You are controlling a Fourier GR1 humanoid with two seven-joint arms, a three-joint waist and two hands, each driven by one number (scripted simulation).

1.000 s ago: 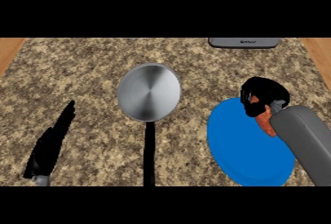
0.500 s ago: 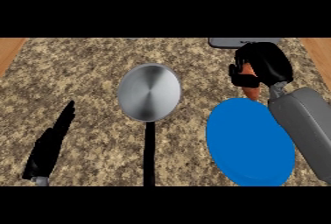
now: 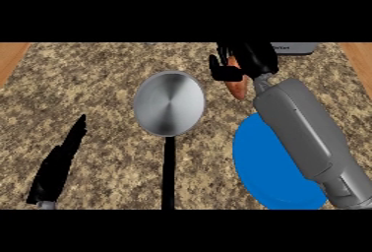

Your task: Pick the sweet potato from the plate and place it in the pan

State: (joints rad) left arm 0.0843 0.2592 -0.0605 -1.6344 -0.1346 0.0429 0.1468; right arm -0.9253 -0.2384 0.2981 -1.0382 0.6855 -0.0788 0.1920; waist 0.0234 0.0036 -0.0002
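Observation:
My right hand [image 3: 247,58] is curled round the orange sweet potato [image 3: 237,86], whose lower end sticks out below the fingers. It hangs above the counter, just right of the pan [image 3: 170,102], a round silver pan with a long black handle pointing toward me. The blue plate [image 3: 272,167] lies at the lower right, partly hidden by my right forearm, with nothing visible on it. My left hand [image 3: 62,160] rests at the lower left with its fingers straight.
A grey appliance edge [image 3: 294,47] shows at the back right of the speckled stone counter [image 3: 94,74]. Wooden strips border the counter at the far left and right.
My right hand has lifted the sweet potato off the plate and carried it up and leftward toward the pan. The left hand has stayed still.

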